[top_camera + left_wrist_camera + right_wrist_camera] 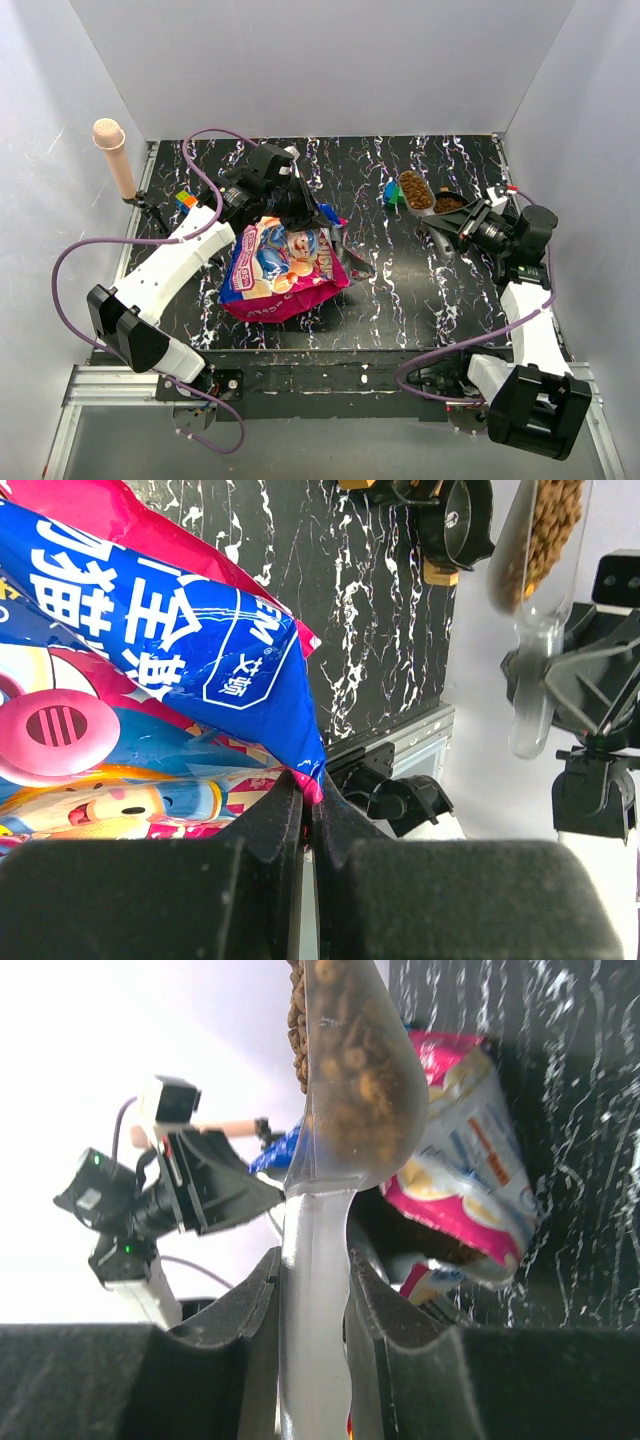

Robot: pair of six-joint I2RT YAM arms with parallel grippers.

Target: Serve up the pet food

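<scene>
A: On the right wrist camera, the right gripper has its jaws set narrow around the handle of a clear scoop, and the cup is heaped with brown kibble.

B: So that's pet food lifted and ready. From above, the pink and blue bag lies on the marbled table in front of the left arm, well apart from the scoop.

A: And the left gripper? Its own camera shows the fingers pinched tight on 1 corner of that bag, with no gap between them.

B: My read is that the bag is open and held and 1 scoop is loaded. What's left is tipping it into a bowl.

A: There's a black bowl just beside the scoop in the top view. I see brown in it, so some may be served already, but that's only a guess.

B: Hard to call. The scoop and gripper crowd that bowl, and I can't tell whether the scoop is over it or beside it.

A: The left wrist view catches a black bowl nearly edge-on, so its inside is hidden.

B: The right wrist view cuts off the scoop's tip at the top edge. The bag's mouth shows dark behind it, and I can't make out what's inside. I can't say how many bowls need filling.
</scene>
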